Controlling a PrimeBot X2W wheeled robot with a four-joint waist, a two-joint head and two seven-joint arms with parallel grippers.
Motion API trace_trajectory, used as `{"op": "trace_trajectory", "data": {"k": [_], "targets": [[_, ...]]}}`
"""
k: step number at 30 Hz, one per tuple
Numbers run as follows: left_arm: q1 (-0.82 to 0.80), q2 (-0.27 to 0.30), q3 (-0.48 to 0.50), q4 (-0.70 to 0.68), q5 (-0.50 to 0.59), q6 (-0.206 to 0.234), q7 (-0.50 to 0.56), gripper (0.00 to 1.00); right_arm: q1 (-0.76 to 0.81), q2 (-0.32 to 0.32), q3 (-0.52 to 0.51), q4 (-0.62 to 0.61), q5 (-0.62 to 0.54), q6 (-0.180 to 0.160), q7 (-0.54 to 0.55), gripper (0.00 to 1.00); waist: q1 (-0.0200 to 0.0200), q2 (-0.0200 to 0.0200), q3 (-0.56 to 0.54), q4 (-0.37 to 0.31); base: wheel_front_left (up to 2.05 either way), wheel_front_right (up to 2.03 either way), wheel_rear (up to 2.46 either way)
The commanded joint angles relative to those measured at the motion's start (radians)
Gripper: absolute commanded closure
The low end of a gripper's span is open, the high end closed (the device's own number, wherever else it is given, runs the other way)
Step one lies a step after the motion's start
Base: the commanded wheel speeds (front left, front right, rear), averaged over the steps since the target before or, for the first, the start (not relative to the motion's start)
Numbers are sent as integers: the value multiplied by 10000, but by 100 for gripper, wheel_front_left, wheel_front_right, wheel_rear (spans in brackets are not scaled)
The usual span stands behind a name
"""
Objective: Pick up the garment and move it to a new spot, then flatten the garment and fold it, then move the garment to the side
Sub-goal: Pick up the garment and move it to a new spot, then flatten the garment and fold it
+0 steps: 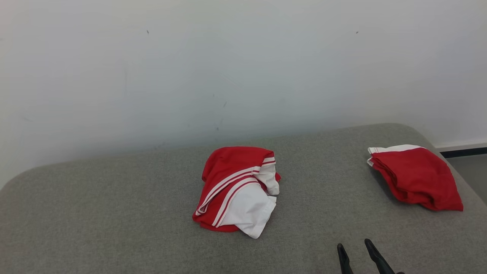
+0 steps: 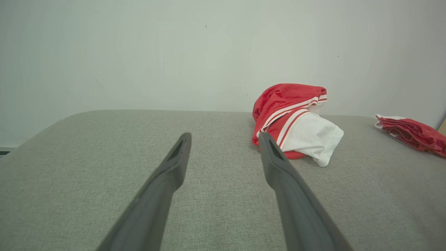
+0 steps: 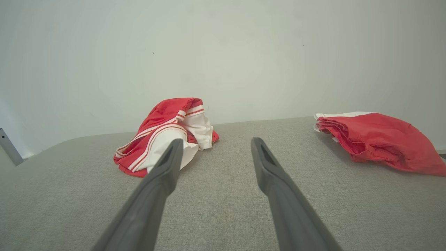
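Right claw (image 1: 354, 244): two dark fingers rising from the lower edge of the head view, right of centre; spread wide, nothing between them; tips over bare fabric, apart from both pieces of clothing.
Left claw (image 2: 224, 134): seen in its own wrist view, fingers spread wide and empty; low over the surface; the tip of one finger overlaps the lower edge of the garment in that view, and contact cannot be told.
Garment (image 1: 237, 190): red and white, crumpled in a loose heap near the middle of the surface; red cloth at the back and top, white panel spilling toward the front, red and white stripes running diagonally across it; not held by either claw; ahead and to the left of the right claw.
Folded garment (image 1: 416, 177): red with a white edge at its back, lying in flat layers near the far right corner of the surface; well apart from the crumpled one.
Surface (image 1: 114, 213): grey woven fabric, padded, with rounded corners; carries both pieces of clothing.
Wall (image 1: 228, 68): pale, plain, with a few small dark marks; stands directly behind the surface.
Skirting strip (image 1: 464, 152): dark band at the foot of the wall, far right.
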Motion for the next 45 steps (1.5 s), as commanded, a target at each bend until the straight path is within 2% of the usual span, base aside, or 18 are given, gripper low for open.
{"op": "trace_trajectory", "data": {"k": [1, 20, 35, 45], "targets": [[135, -6, -16, -16, 55, 48, -45, 0, 76, -69, 23, 24, 78, 0, -9, 0, 0, 0, 11, -6, 0, 0, 0], [-147, -9, -283, 242, 20, 106, -45, 0, -77, -38, 90, 126, 156, 0, -9, 0, 0, 0, 52, -136, 0, 0, 0], [-625, -4, 46, 563, -75, 9, -45, 0, -351, -12, 138, 152, 171, 0, -9, 0, 0, 0, 447, -537, 0, 0, 0], [-2064, 13, 399, 2006, 195, -872, -45, 0, -549, 39, 118, 153, 28, 0, -9, 0, 0, 0, 1196, -818, 0, 0, 0]]}}
